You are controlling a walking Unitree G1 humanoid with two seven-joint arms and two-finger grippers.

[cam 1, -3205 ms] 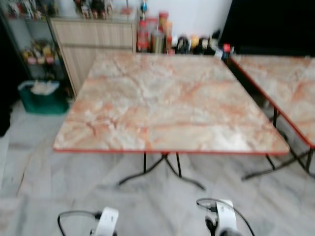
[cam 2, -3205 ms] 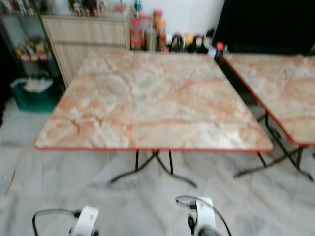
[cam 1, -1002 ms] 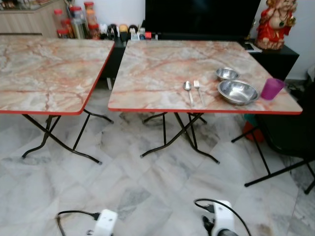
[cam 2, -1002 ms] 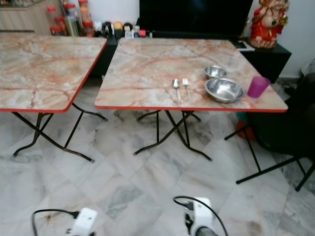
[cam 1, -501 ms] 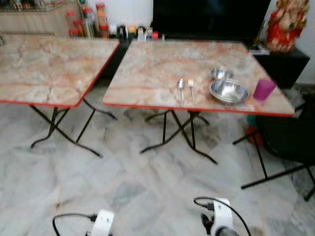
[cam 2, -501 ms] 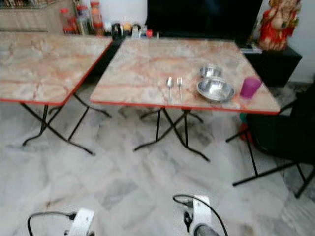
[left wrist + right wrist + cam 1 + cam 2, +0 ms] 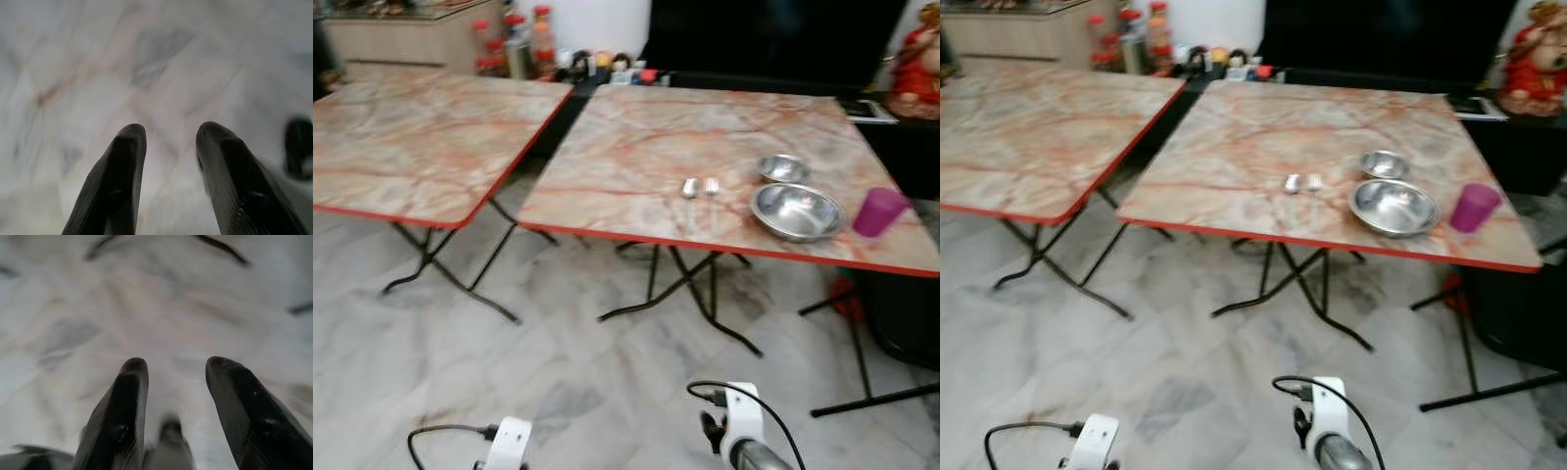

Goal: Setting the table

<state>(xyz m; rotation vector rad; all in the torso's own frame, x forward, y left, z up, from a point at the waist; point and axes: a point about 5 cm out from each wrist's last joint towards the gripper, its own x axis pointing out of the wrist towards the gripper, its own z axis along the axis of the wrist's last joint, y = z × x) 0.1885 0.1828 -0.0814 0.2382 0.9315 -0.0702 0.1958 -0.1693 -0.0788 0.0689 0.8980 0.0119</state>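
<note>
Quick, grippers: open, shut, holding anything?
Left gripper: open, holding nothing, hanging over the marble floor.
Right gripper: open, holding nothing, also pointed down at the floor.

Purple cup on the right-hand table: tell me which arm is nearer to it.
Right. The purple cup stands at the table's right end. The right arm hangs low over the floor, closer to that side; the left arm hangs further left, farther away.
</note>
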